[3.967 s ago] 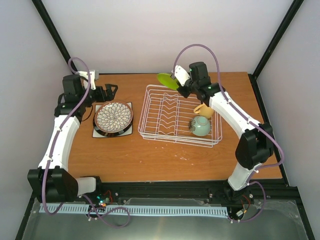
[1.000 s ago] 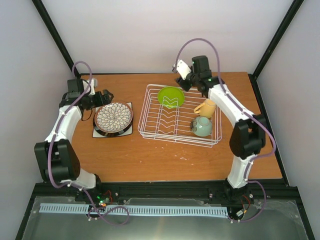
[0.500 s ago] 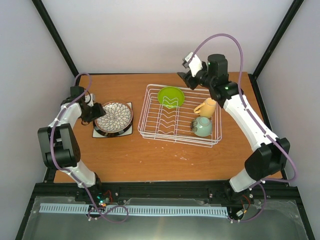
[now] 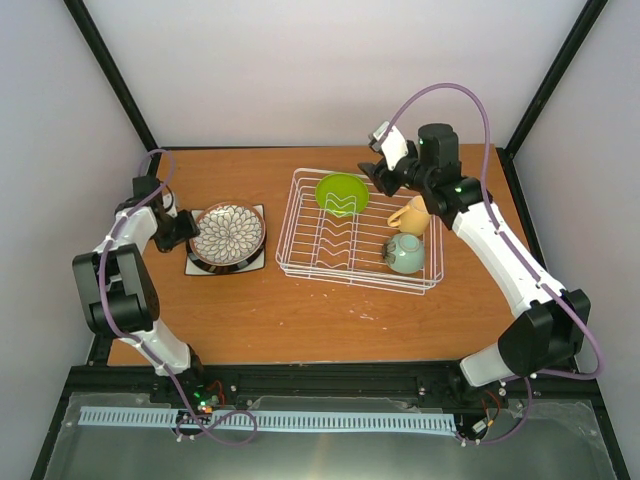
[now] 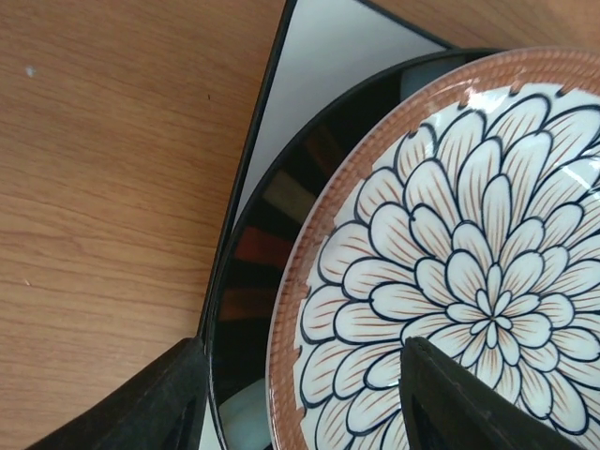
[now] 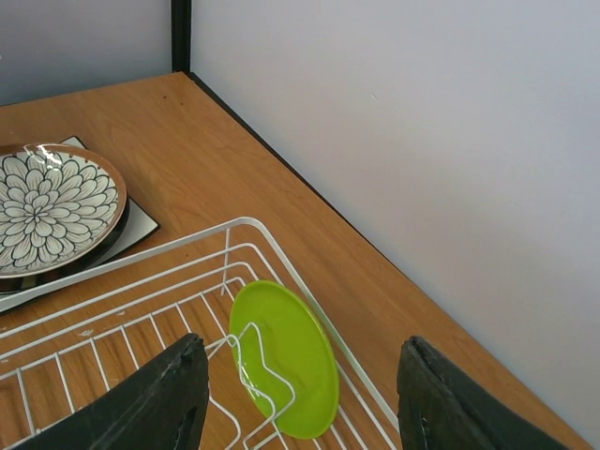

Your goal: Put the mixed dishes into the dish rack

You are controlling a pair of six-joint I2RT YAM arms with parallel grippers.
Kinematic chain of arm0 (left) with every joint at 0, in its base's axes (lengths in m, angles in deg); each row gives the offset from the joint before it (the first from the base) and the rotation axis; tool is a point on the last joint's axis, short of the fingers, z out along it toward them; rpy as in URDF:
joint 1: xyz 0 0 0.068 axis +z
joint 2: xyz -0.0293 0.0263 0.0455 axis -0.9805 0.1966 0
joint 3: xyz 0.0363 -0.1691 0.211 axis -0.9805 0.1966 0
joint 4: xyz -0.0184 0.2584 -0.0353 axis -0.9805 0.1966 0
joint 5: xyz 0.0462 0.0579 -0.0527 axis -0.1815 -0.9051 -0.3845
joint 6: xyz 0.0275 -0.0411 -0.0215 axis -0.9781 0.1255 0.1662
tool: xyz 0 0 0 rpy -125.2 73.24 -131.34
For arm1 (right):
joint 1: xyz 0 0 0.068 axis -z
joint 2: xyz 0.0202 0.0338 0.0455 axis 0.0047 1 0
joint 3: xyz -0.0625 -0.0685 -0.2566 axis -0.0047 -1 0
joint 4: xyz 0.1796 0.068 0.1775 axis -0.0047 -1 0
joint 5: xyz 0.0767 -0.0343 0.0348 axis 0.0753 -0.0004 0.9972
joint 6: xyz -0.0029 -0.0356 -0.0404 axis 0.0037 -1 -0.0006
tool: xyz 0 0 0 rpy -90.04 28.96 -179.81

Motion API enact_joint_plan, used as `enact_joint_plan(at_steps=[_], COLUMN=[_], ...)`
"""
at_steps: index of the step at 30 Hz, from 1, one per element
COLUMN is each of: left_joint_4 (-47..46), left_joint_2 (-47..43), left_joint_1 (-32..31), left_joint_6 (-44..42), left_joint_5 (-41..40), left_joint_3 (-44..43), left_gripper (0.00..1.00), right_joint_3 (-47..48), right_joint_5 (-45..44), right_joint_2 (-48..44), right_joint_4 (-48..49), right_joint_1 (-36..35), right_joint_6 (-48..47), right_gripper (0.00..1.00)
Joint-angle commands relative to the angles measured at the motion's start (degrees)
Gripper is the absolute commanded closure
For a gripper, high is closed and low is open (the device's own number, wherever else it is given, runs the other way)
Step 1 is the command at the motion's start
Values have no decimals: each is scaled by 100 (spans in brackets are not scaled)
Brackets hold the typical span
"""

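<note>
The petal-patterned plate (image 4: 227, 234) (image 5: 469, 234) (image 6: 52, 206) lies on a dark-rimmed plate (image 5: 262, 262), which rests on the white square plate (image 4: 193, 265) (image 5: 337, 56). My left gripper (image 4: 185, 228) (image 5: 298, 347) is open at the stack's left edge; one finger is outside the dark rim, the other over the petals. The lime-green plate (image 4: 341, 192) (image 6: 286, 361) stands on edge at the back of the white wire dish rack (image 4: 300, 255) (image 6: 187, 239). A yellow mug (image 4: 411, 216) and a mint bowl (image 4: 403, 253) lie in the rack's right end. My right gripper (image 4: 378, 172) (image 6: 298, 342) hangs open and empty above the lime plate.
Grey walls close the table at the back and both sides, with black frame posts (image 4: 115, 85) in the corners. The rack's back rim runs close to the rear wall. Bare wood lies in front of the rack and plates, up to the black rail at the near edge.
The right gripper set the lime-green plate in the rack, let go, then rose and drew back to the right. The left gripper moved down to the stack's left edge and narrowed its jaws.
</note>
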Motion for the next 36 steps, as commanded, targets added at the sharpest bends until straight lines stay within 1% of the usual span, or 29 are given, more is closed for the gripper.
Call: enact_joint_plan(at_steps=[1,6,11,15,22,27,36], left_joint_4=[-24,-110,-114,-194,-280,-274,-257], left_joint_2=[224,388,582,684,808,807,690], left_joint_1=[22,23,22,23,22,22,22], left_joint_6=[-97,-138,-176,-194,-225,-246,-273], left_joint_5=[157,491,588,707,820,850,878], left_joint_3=[68,40,-40,-15,84,62,-1], left_gripper=[46,53,57,62,79,98,100], right_joint_3=[-79,-161,-179,-171,-135,-102,-19], right_joint_5=[78,130,107,88,88,105,152], right_joint_2=[-151,-190,-207,-224,-207,-176,-117], right_joint_4=[-47,1,-37,-58,-97,-125,-198], right_joint_1=[-9,-8,-9,-14,-12,-13,-13], right_joint_6=[25,74,41,14,-10,-5,23], right_gripper=[45,45,45,45,45,45,45])
